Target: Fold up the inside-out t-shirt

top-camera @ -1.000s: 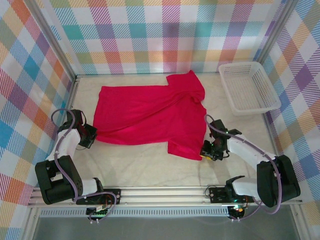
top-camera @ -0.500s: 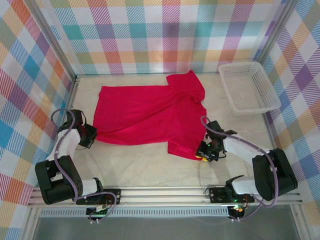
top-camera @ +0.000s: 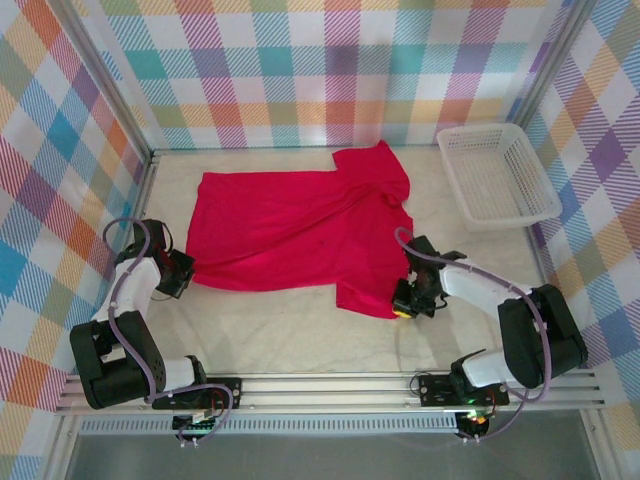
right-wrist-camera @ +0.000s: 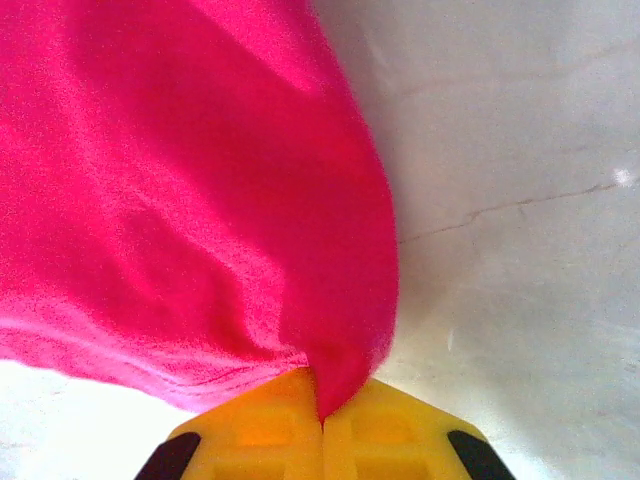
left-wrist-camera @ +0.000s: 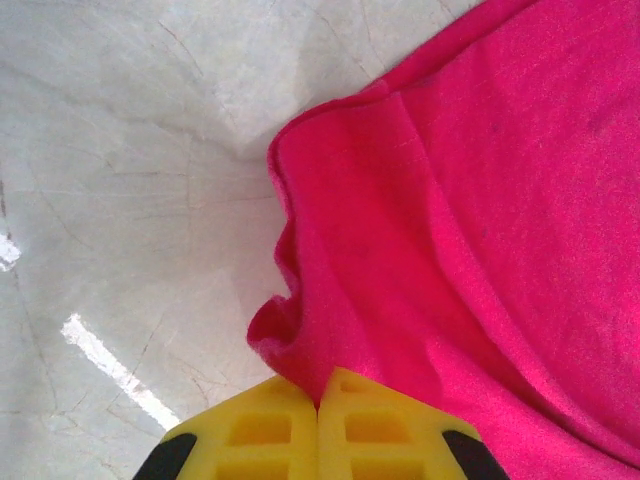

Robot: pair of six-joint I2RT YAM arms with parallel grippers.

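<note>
Two grippers, both clamped on cloth. Left gripper [top-camera: 186, 272] pinches the near-left corner of the inside-out t-shirt [top-camera: 300, 225], with red fabric caught between its closed yellow fingers [left-wrist-camera: 265, 430]. The shirt lies spread out mid-table [top-camera: 290, 340], one sleeve toward the back wall. Right gripper [top-camera: 404, 306] grasps the near-right sleeve edge, jaws shut on the fabric. White basket [top-camera: 512, 218] sits far right, apart from the shirt.

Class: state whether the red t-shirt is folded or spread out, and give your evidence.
Spread out: the t-shirt lies flat and wide across the table, with only its far right part bunched.
</note>
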